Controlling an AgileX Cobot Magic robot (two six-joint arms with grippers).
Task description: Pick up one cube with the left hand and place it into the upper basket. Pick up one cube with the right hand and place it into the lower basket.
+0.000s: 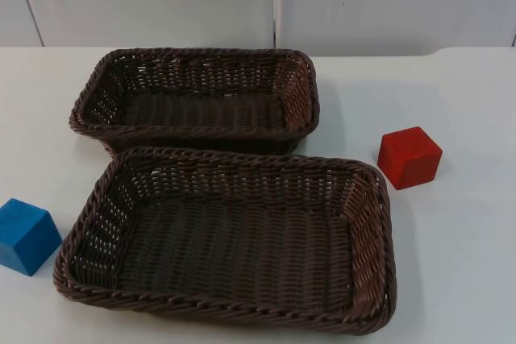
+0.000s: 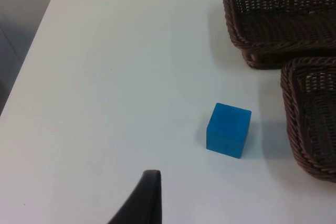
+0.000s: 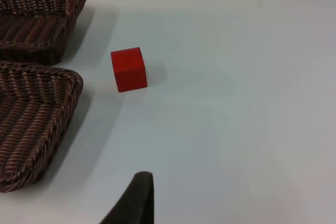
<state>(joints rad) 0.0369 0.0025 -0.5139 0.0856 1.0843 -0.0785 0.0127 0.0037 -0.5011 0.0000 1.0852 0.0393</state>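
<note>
Two cubes untouched on worktop (image 1: 468, 247): blue cube (image 1: 27, 235), red cube (image 1: 409, 157); baskets bare; claw states impossible to tell; next, reaching down.

Bare white table (image 1: 468, 239) surrounds the red cube (image 1: 409, 157), near the lower basket (image 1: 367, 199) rim. The blue cube (image 1: 26, 235) lies just beside that basket's opposite wall; the upper basket (image 1: 193, 55) touches it behind.
</note>
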